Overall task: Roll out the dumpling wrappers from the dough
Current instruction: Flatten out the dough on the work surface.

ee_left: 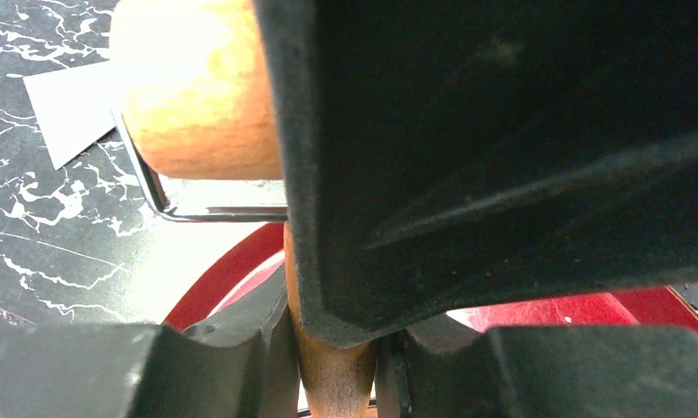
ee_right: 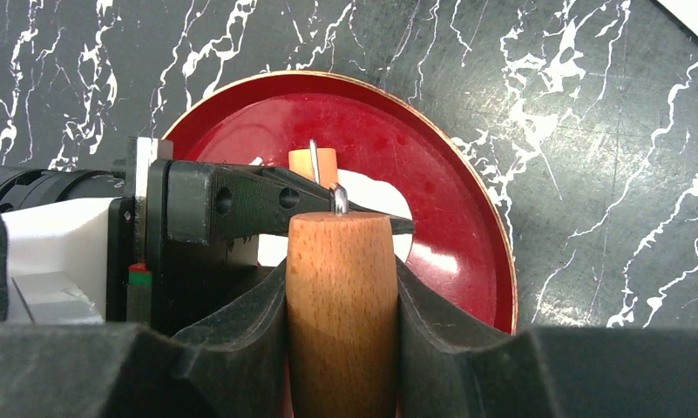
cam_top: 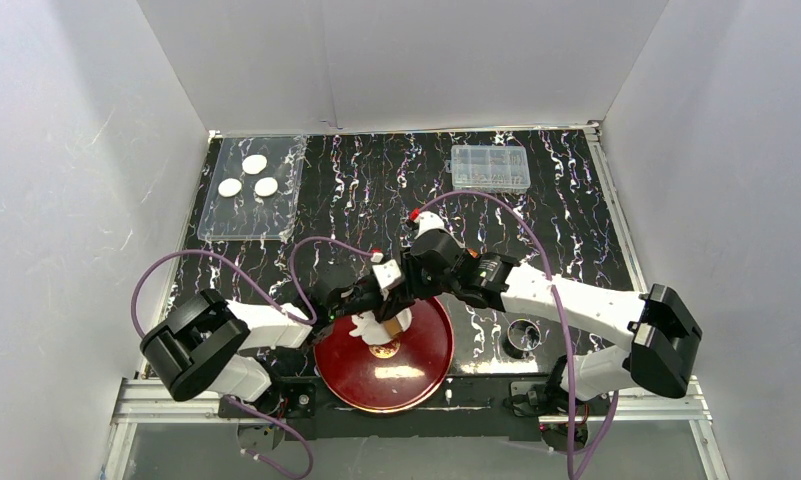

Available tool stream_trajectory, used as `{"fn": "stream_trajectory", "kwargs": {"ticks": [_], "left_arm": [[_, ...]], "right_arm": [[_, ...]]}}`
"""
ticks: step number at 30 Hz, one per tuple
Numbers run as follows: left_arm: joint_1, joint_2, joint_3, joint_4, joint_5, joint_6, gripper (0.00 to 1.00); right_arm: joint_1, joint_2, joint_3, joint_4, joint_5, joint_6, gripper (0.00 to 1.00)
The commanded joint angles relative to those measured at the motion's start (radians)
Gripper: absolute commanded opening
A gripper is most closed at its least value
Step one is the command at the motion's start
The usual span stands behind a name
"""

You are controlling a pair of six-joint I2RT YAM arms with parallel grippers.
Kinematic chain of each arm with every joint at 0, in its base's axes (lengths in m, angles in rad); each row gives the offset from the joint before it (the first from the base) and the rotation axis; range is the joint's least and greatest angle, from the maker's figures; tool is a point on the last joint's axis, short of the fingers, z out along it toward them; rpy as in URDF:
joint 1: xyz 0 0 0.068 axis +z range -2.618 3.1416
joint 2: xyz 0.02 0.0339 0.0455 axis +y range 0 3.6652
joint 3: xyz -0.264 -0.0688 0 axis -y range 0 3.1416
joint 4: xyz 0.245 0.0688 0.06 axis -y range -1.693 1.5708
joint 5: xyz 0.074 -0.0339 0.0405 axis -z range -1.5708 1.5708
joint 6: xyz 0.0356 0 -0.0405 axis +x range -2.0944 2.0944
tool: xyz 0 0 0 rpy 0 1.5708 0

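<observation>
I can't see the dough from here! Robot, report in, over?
Left gripper and right gripper shut on wooden roller. Dough beneath, on red plate. Nothing blocking.

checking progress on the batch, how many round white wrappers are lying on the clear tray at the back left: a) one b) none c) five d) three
d: the top view shows three dumpling wrappers clustered at the far end of the clear tray.
</observation>
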Motion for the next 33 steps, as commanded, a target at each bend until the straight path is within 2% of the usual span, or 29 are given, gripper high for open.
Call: {"fn": "stream_trajectory", "kwargs": {"ticks": [1,9,18,24,27,30,33], "left_arm": [[-0.007,0.054,0.005,0.012,-0.058,0.007,0.00],[-0.008,0.087,-0.065,-0.024,-0.101,-0.052,0.00],[0.033,-0.003,-0.056,-0.147,-0.109,-0.116,0.00],[0.093,-0.045,0.054,-0.229,-0.062,-0.127,0.00],[0.095,-0.030,0.137,-0.231,-0.024,-0.123,0.00],[0.094,0.011,0.187,-0.196,0.032,-0.139,0.00],[0.066,0.076,0.205,-0.161,0.003,-0.112,0.00]], "right_arm": [[0.104,0.052,0.002,0.014,-0.142,-0.042,0.01],[0.110,0.093,-0.011,0.047,-0.183,-0.046,0.01],[0.109,0.163,0.059,0.051,-0.254,-0.116,0.01],[0.105,0.134,0.148,-0.007,-0.222,-0.163,0.01],[0.101,0.089,0.176,-0.024,-0.159,-0.179,0.01],[0.097,0.037,0.160,-0.014,-0.122,-0.186,0.01],[0.088,0.015,0.109,0.004,-0.109,-0.183,0.01]]}}
